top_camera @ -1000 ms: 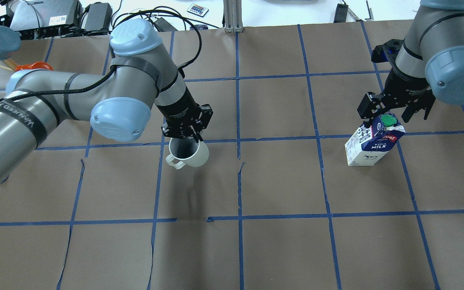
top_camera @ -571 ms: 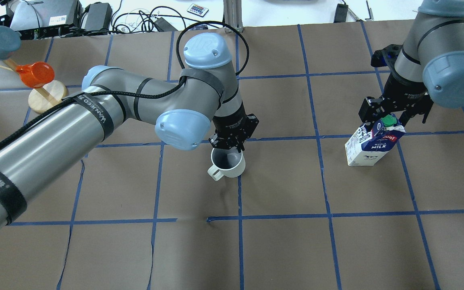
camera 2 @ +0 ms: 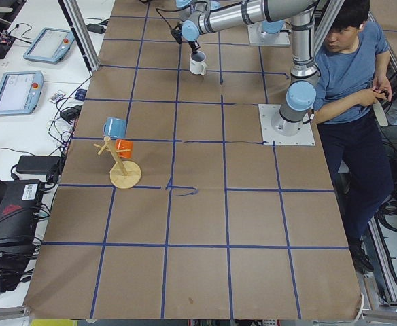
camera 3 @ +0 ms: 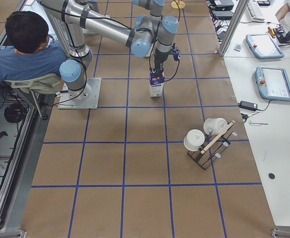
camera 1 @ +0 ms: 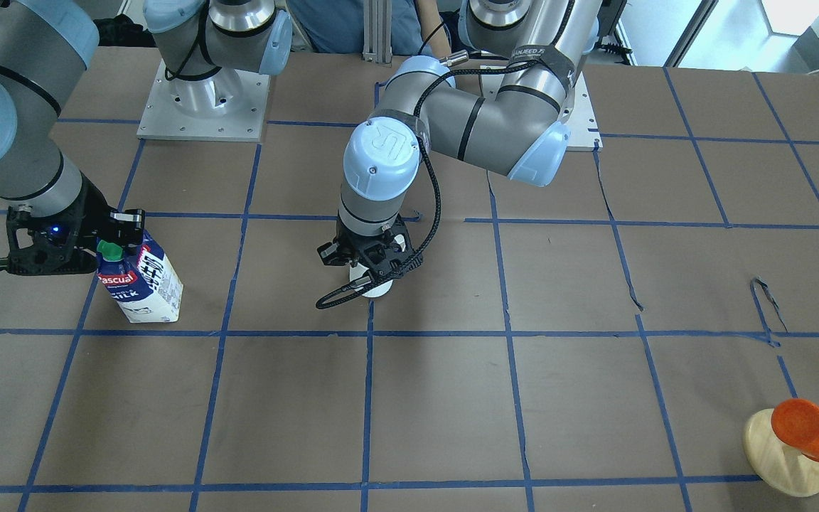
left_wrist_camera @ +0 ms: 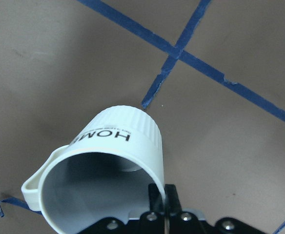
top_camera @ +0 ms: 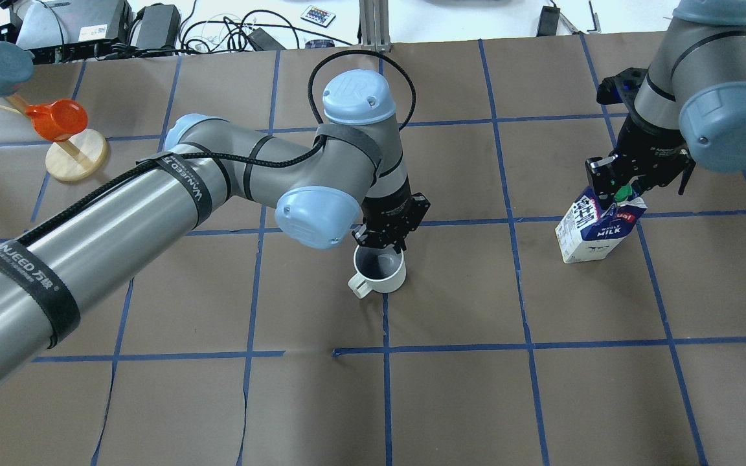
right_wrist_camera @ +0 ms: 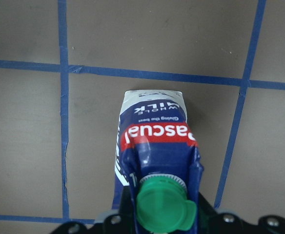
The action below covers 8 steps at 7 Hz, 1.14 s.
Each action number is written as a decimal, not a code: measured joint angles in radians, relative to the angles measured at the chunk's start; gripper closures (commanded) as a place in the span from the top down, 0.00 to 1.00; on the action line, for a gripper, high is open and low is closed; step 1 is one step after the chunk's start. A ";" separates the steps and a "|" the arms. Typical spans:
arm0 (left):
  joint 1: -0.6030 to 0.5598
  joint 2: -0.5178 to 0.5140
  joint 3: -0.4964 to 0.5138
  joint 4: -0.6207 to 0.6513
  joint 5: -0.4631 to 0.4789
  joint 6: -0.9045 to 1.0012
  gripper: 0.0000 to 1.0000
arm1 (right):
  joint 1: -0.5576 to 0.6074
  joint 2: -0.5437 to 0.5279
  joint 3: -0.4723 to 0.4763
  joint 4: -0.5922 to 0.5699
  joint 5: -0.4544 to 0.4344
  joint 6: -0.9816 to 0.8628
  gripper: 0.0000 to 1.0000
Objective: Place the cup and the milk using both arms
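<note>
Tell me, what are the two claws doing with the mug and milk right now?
Left gripper shut on cup rim. Right gripper shut on milk carton top. Cup rack far off at left.

A robotics lab: teach pendants [camera 3: 273,82], loose cables [top_camera: 217,29], and a blue-taped grid table [top_camera: 451,401].

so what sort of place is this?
Likely a robotics lab cell: a table taped into a blue grid, teach pendants off to the side, an operator alongside.

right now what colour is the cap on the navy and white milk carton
Green; the round screw cap shows best in the right wrist-mounted view.
</note>
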 measured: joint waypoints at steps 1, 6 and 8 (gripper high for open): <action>-0.002 0.005 0.008 0.008 0.026 -0.005 1.00 | 0.000 -0.001 -0.011 -0.001 0.000 0.002 0.26; 0.128 0.141 0.109 -0.064 0.107 0.203 1.00 | 0.050 -0.003 -0.076 0.017 0.065 0.096 0.27; 0.260 0.250 0.113 -0.189 0.112 0.528 1.00 | 0.174 0.025 -0.089 0.006 0.082 0.245 0.27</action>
